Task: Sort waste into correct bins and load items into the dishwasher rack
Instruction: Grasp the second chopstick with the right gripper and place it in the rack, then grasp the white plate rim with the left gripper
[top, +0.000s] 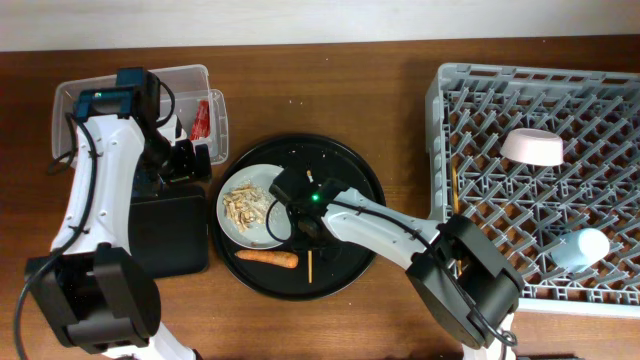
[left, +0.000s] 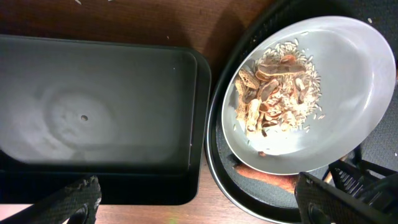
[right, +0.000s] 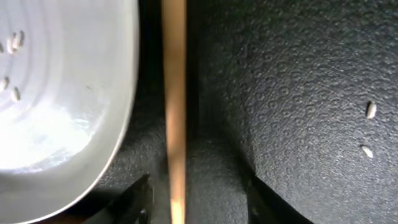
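Note:
The pale grey-green plate (top: 262, 228) with beige food scraps (top: 243, 203) lies on the round black tray (top: 345, 165); the orange carrot (top: 268, 258) lies in front of it. My right gripper (top: 301, 226) is low over that tray, open, its fingers (right: 194, 202) on either side of one wooden chopstick (right: 174, 106), which also shows in the overhead view (top: 310, 266). My left gripper (top: 188, 160) is open and empty (left: 199, 208) above the gap between the shallow black tray (left: 93, 106) and the plate (left: 348, 81). The red wrapper (top: 202, 118) lies in the clear tub (top: 195, 75). The tissue is out of view.
The grey dishwasher rack (top: 470, 85) fills the right side, with the white bowl (top: 532, 148) and the blue cup (top: 580, 248) in it and a thin wooden stick (top: 452, 188) at its left edge. The left wrist view also shows the scraps (left: 277, 93) and the carrot (left: 267, 180).

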